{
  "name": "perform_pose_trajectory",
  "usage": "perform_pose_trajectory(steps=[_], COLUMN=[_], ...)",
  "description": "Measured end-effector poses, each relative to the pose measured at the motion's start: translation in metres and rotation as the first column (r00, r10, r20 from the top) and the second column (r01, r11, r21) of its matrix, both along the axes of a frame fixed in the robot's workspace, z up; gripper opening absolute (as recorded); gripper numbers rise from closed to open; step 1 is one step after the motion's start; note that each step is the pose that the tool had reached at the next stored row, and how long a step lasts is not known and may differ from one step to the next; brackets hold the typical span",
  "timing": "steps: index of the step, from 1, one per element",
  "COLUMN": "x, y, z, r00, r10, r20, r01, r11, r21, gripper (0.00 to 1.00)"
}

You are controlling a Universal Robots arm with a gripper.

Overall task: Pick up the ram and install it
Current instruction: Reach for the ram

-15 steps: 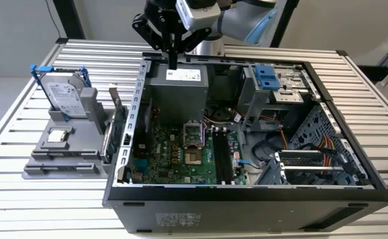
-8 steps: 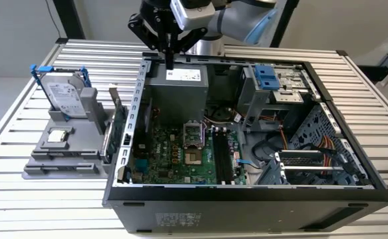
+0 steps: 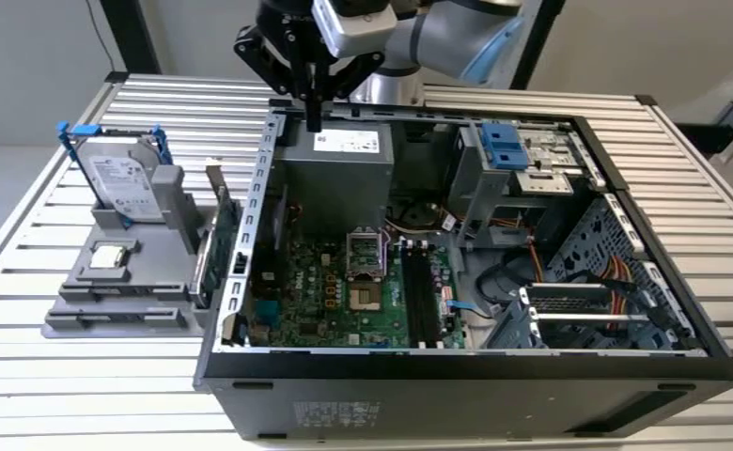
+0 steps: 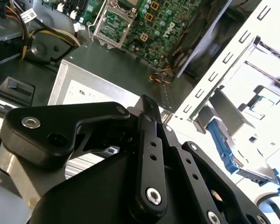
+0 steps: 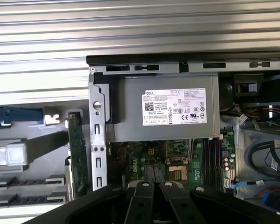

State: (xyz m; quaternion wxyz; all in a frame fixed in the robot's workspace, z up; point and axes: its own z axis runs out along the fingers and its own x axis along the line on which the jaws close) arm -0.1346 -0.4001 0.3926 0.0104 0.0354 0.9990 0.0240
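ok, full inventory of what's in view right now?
Table: 1, silver, slatted, under everything.
Computer case: 1, black, open, on the table.
Motherboard: 1, green, on the case floor.
Power supply: 1, grey, inside the case, below the tool.
Holder: 1, grey, at the exterior view's left of the case.
Hard drive: 1, silver with blue rails, upright in the holder.
Expansion card: 1, green, on edge between holder and case.
Tool: 1, black, shut, empty, over the power supply.

The black metal gripper was cut off by the first wrist view's edge and hid part of the green motherboard.
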Motion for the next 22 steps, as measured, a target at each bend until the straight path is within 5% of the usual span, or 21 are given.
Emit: perform_pose_trajectory(steps=[22], x=[-0.0202], y=[-0.0010], z=[0.0000], r00=[1.0000], r10=[0.000], r20=[0.0000], r01=[0.000], r11=[1.0000], r21=[0.0000], gripper=[0.00])
